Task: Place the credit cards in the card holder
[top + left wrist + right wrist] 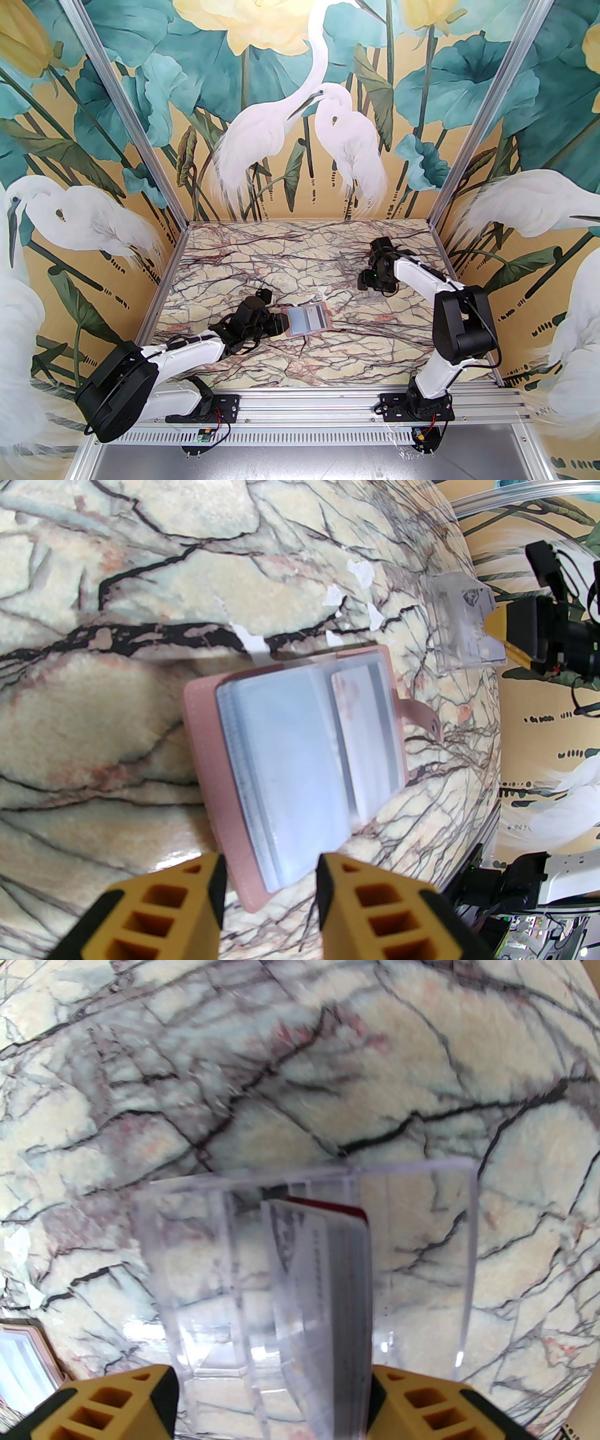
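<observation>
Left wrist: my left claw [271,862] is steadying the card holder [300,761], grip unclear; beyond it, my open right claw [274,1375] is straddling boxed cards [323,1278].

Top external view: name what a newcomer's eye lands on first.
White egrets painted on the walls dominate. On the marble table lies an open pink card holder, the left tool at its left edge. Farther back right, the right tool hangs over a clear box holding credit cards.

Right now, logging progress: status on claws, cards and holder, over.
Left claw open at near edge of card holder. Right claw open around credit cards standing in clear box. Holder lies open; small white scraps on table beside it.
</observation>
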